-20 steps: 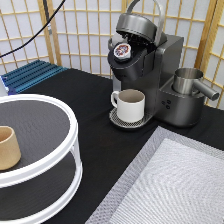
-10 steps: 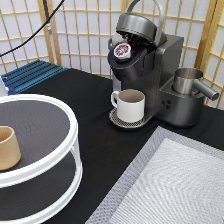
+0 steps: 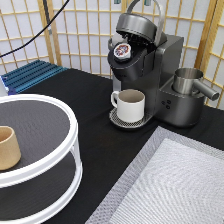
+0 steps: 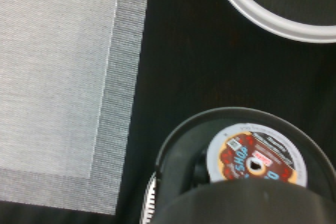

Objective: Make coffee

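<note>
The coffee pod (image 3: pixel 122 50) sits in the open brew chamber of the dark grey coffee machine (image 3: pixel 150 80), its red and dark foil lid facing up. The machine's lid (image 3: pixel 137 24) stands raised above it. A white handled mug (image 3: pixel 130 105) rests on the drip tray under the spout. From straight above, the wrist view shows the pod (image 4: pixel 256 159) seated in the round holder. The gripper does not show in the exterior view.
A white two-tier round stand (image 3: pixel 35 150) at the exterior view's left carries a tan handleless cup (image 3: pixel 8 147). A grey mat (image 3: pixel 170 185) covers the bottom right. A metal pitcher (image 3: pixel 189 82) sits on the machine's right side. A blue rack (image 3: pixel 30 75) lies at the back left.
</note>
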